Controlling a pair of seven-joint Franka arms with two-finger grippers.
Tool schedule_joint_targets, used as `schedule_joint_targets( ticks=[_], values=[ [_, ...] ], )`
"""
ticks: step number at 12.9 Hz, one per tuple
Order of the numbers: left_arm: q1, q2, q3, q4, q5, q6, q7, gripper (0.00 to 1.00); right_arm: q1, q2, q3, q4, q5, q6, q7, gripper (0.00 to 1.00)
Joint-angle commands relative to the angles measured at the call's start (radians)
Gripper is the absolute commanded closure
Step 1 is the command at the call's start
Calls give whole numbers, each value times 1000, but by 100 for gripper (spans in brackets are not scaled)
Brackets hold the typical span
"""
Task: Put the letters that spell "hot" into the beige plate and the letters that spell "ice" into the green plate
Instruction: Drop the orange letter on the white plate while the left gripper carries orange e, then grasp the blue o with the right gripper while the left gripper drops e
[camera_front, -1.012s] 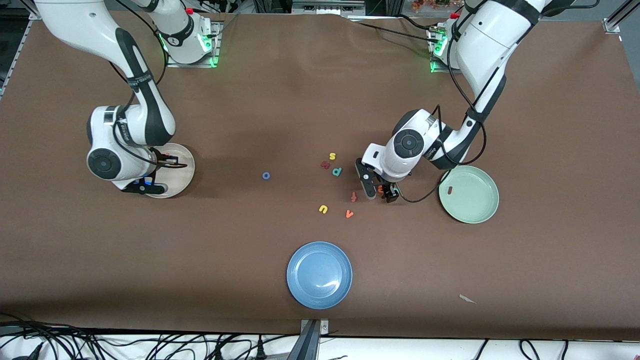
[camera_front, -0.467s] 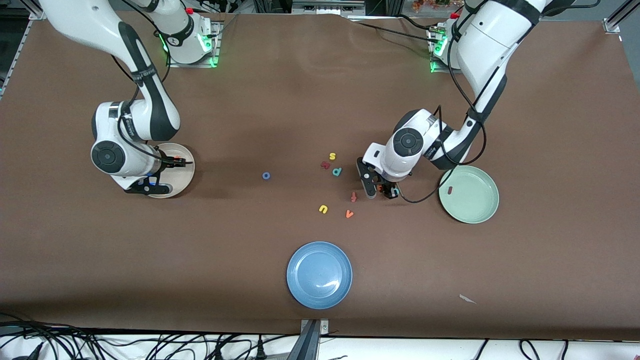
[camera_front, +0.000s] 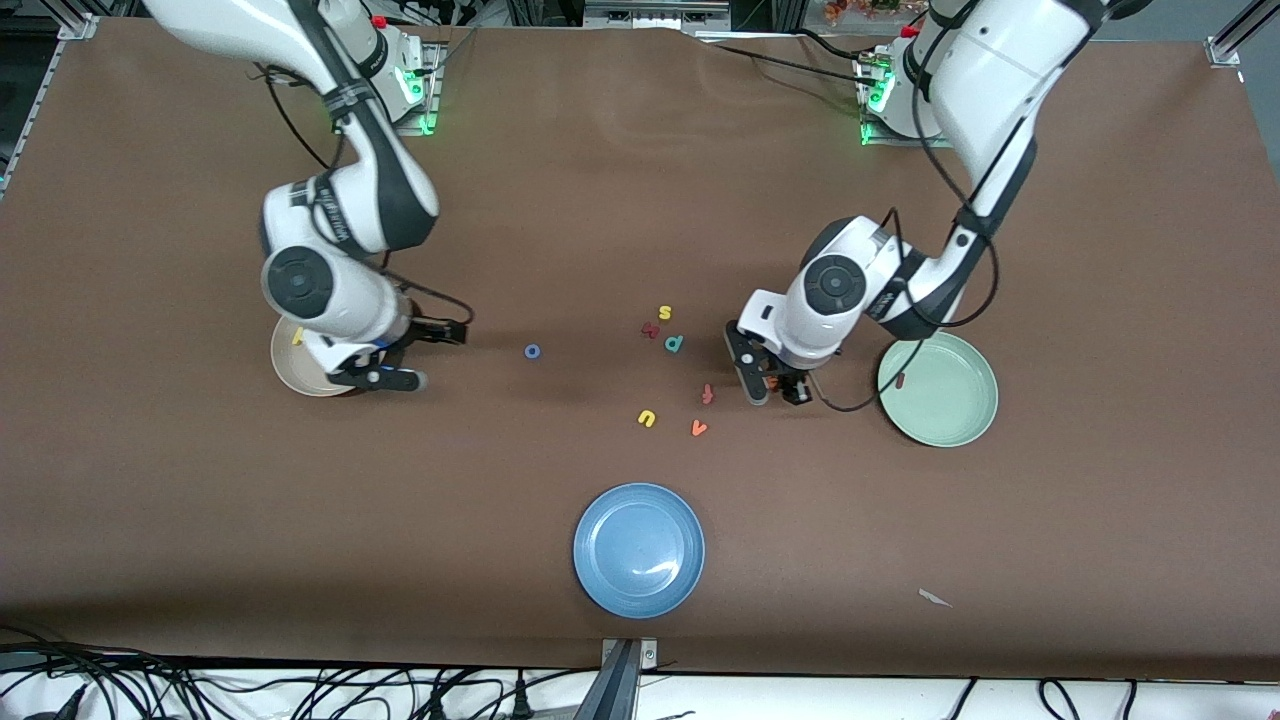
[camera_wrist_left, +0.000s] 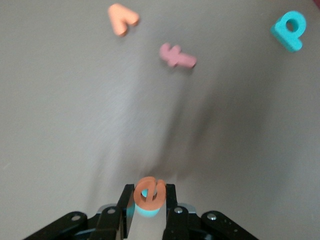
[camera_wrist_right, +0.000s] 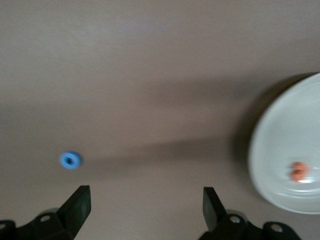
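Now clamped on the orange e (camera_wrist_left: 150, 192), with a teal letter pinched alongside: left claw (camera_front: 778, 388), up over the counter (camera_front: 1100, 550) just beside the green plate (camera_front: 950, 420); right claw (camera_front: 418, 356) spread empty, beige plate (camera_front: 290, 372) beside it, blue o (camera_front: 532, 351) toward mid-counter

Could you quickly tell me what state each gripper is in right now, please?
Left gripper: shut on the orange e.
Right gripper: open, holding nothing, beside the beige plate.
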Motion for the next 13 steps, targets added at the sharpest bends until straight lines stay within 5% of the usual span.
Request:
schedule_joint_targets(
  ticks=[1, 6, 9, 10, 11, 12, 13],
  values=[
    [86, -74, -23, -23, 5, -105, 9, 95, 81, 87, -4, 26, 16, 134, 182, 1],
    [291, -73, -20, -41, -22, -128, 293, 95, 165, 174, -6, 17, 13, 294, 309, 1],
    [307, -63, 46, -104, -21, -110, 344, 90, 179, 205, -6, 12, 11, 319, 309, 8],
    [308, -65, 62, -125, -12, -98, 345, 76, 179, 208, -6, 9, 11, 319, 309, 17],
    [310, -69, 66, -141, -10, -93, 345, 30, 181, 210, -6, 6, 11, 319, 309, 27],
    [315, -74, 69, -142, -10, -90, 362, 0, 182, 211, -6, 6, 11, 319, 309, 28],
    [315, -76, 74, -138, -13, -90, 376, 0, 184, 216, -6, 6, 11, 319, 309, 31]
  ],
)
